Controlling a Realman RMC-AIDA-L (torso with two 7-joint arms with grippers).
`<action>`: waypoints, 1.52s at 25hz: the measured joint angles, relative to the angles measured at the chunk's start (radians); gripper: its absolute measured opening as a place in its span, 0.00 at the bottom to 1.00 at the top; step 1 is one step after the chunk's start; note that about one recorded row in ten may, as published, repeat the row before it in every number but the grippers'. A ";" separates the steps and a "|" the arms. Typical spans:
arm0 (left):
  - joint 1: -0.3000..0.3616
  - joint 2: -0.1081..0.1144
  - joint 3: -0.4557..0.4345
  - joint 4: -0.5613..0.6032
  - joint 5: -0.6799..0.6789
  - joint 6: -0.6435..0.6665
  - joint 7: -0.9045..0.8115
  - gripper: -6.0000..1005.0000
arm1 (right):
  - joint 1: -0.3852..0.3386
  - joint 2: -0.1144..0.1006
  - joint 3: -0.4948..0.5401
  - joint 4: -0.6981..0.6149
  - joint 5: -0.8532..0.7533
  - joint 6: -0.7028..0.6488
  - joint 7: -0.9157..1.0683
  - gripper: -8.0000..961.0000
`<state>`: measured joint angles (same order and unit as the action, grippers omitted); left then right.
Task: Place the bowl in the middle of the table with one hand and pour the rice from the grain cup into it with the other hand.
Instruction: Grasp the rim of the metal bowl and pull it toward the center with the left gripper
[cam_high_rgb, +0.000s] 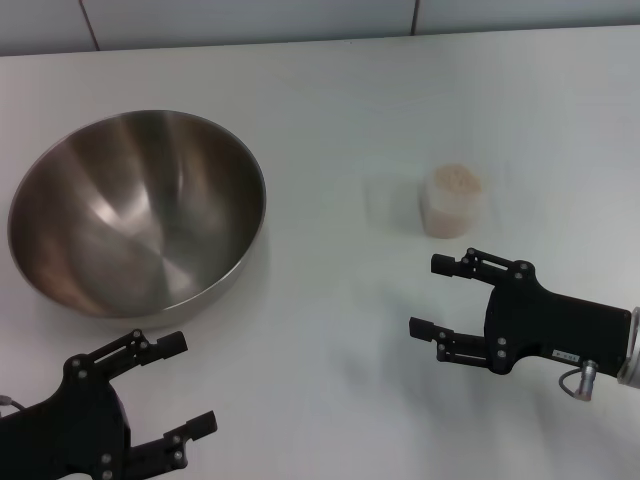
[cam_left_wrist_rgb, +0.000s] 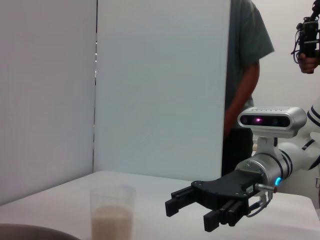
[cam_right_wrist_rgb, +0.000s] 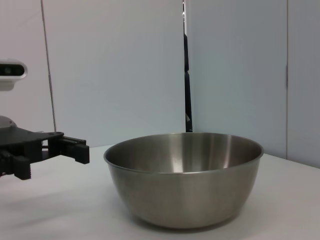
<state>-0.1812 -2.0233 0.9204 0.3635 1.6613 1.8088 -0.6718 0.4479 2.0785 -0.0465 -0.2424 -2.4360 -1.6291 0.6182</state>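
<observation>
The grain cup with rice sits just beyond the right gripper, whose jaws gape wide, touching nothing. The left gripper, also wide open, sits near the bowl.

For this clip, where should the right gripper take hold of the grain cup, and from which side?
Probably the grain cup's side walls around mid-height, above the table. It stands upright with rice inside, so a level sideways grasp keeps it from spilling. The open right gripper sits in front of it, on the robot's side, but its fingers point left, so coming in from the right suits.
</observation>
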 joint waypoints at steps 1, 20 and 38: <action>0.000 0.000 0.000 0.000 0.000 0.000 0.000 0.78 | 0.000 0.000 0.000 0.000 0.000 0.000 0.000 0.82; 0.004 -0.003 0.002 0.000 0.002 0.000 0.000 0.78 | 0.000 0.001 0.002 0.000 0.000 -0.003 0.000 0.82; 0.005 -0.003 0.002 0.000 0.002 0.004 0.000 0.78 | 0.003 0.002 0.002 0.008 0.000 0.003 0.000 0.82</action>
<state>-0.1763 -2.0264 0.9219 0.3636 1.6628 1.8131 -0.6719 0.4510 2.0801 -0.0444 -0.2346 -2.4360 -1.6258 0.6181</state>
